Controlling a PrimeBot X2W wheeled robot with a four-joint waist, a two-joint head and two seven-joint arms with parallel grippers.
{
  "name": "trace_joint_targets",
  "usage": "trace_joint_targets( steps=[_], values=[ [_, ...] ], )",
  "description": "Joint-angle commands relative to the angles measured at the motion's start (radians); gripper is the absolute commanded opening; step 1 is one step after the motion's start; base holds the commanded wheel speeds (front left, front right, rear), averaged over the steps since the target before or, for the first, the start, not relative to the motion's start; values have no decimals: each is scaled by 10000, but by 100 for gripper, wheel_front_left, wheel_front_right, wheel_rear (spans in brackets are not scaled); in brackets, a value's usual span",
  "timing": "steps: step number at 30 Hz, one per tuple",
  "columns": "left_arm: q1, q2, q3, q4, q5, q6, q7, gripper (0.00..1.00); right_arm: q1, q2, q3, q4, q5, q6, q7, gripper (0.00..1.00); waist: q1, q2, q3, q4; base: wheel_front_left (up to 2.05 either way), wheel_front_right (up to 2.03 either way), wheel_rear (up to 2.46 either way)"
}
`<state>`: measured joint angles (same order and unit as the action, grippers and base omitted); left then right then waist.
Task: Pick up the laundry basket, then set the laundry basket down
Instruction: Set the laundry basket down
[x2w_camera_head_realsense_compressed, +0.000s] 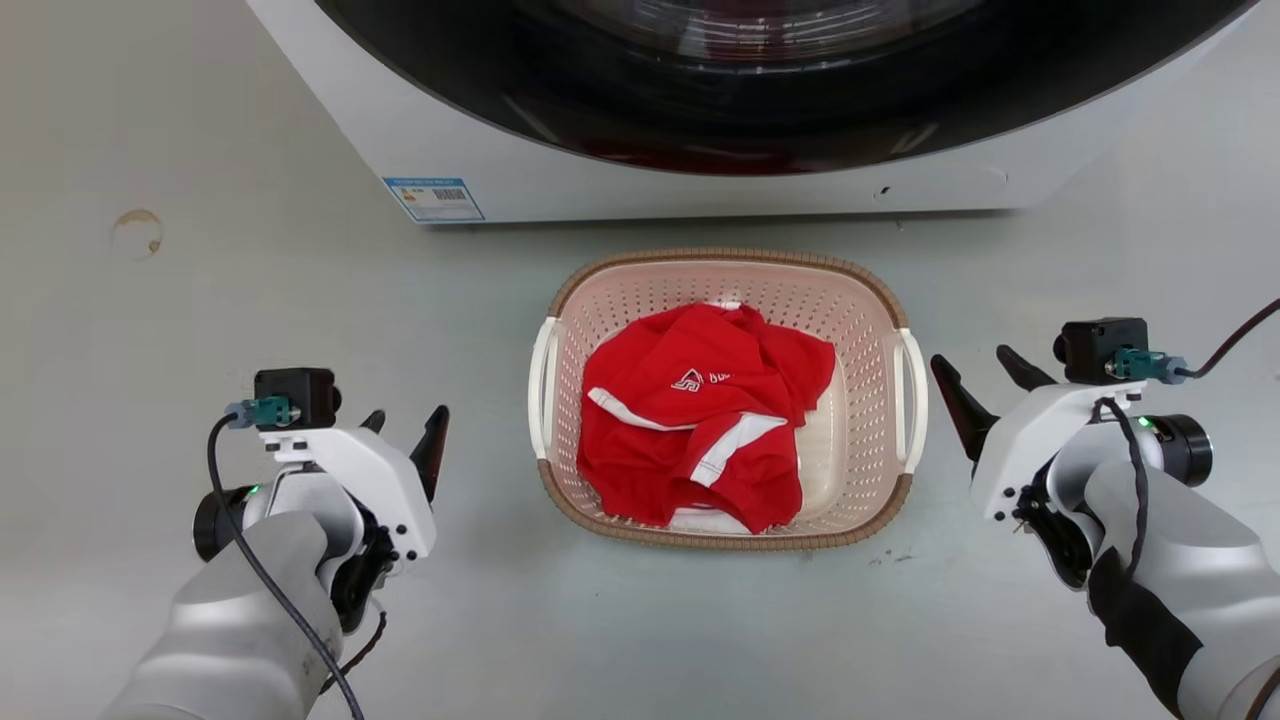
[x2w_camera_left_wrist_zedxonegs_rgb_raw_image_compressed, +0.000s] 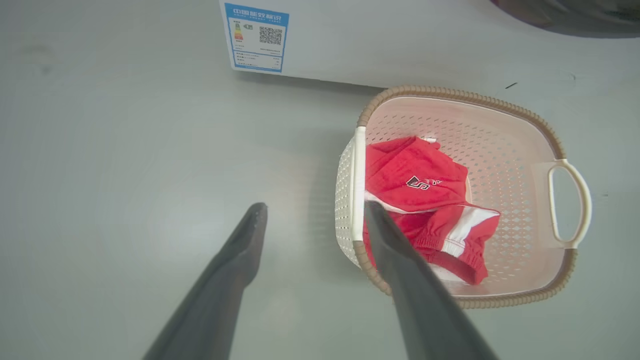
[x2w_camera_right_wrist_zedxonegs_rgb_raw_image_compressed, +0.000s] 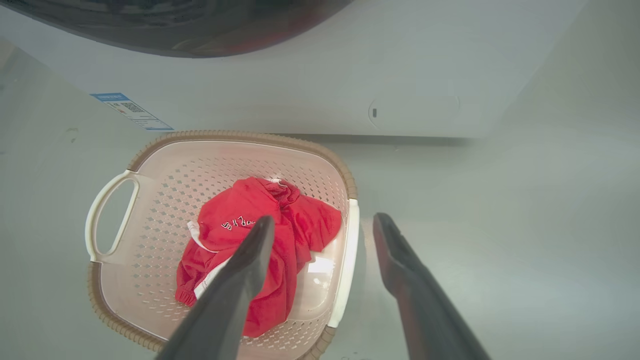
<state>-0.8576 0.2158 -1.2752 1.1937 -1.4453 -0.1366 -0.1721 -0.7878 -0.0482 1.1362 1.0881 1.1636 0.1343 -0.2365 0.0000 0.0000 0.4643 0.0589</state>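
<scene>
The laundry basket (x2w_camera_head_realsense_compressed: 860, 330), pale pinkish-cream and perforated with a brown woven-look rim, stands on the floor in front of the washer. A crumpled red garment (x2w_camera_head_realsense_compressed: 700, 420) with white stripes lies inside it. My left gripper (x2w_camera_head_realsense_compressed: 408, 420) hovers open to the left of the basket, apart from its white left handle (x2w_camera_head_realsense_compressed: 543, 385). My right gripper (x2w_camera_head_realsense_compressed: 970, 358) is open just right of the right handle (x2w_camera_head_realsense_compressed: 912, 385), close to it without touching. In the left wrist view the open gripper (x2w_camera_left_wrist_zedxonegs_rgb_raw_image_compressed: 315, 206) points at the basket (x2w_camera_left_wrist_zedxonegs_rgb_raw_image_compressed: 500, 150). In the right wrist view the open gripper (x2w_camera_right_wrist_zedxonegs_rgb_raw_image_compressed: 324, 219) frames the basket's (x2w_camera_right_wrist_zedxonegs_rgb_raw_image_compressed: 200, 165) near handle (x2w_camera_right_wrist_zedxonegs_rgb_raw_image_compressed: 347, 260).
The white washer (x2w_camera_head_realsense_compressed: 700, 180) with its dark round door stands right behind the basket, and a blue label (x2w_camera_head_realsense_compressed: 433, 198) sits at its lower left corner. A brownish stain (x2w_camera_head_realsense_compressed: 137, 232) marks the grey floor at the far left. Bare floor lies on both sides of the basket.
</scene>
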Motion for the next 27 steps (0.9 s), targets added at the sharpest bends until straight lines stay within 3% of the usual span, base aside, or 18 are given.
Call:
trace_joint_targets(
  steps=[1,27],
  values=[
    [105,341,206,78,-45,59,-16,100,341,-22,68,-29,72,-36,23,100,0,0,-222,16,0,0,0],
    [1224,541,158,467,211,59,332,100,1360,-270,555,-182,1062,-36,55,100,0,0,-3209,367,0,0,0]
  ],
)
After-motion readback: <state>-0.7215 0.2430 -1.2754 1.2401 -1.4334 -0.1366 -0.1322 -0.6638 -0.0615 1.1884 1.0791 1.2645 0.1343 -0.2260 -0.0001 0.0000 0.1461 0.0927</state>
